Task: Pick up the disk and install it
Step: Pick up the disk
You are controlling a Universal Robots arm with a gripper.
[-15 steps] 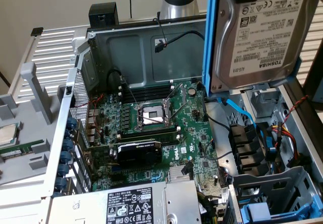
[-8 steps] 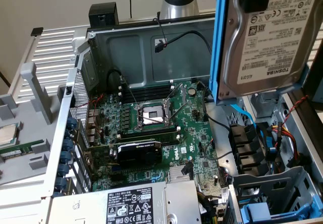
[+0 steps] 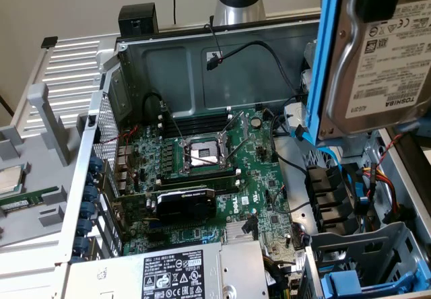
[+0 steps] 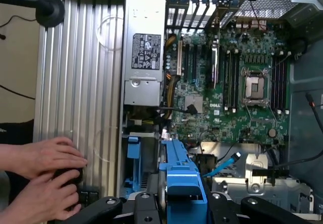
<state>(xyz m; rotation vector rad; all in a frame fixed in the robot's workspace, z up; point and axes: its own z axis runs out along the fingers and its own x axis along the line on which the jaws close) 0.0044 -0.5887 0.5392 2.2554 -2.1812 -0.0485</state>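
End effector (image 4: 181, 204) clamped on disk (image 3: 377, 63), held on edge, long axis approx vertical.

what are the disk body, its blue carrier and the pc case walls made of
Disk body: looks like bare metal, dull silver-grey with a soft sheen, under a white paper-like label. Blue carrier: most likely moulded plastic, going by its even, slightly glossy colour. Case wall: probably sheet steel, flat grey with pressed panels.
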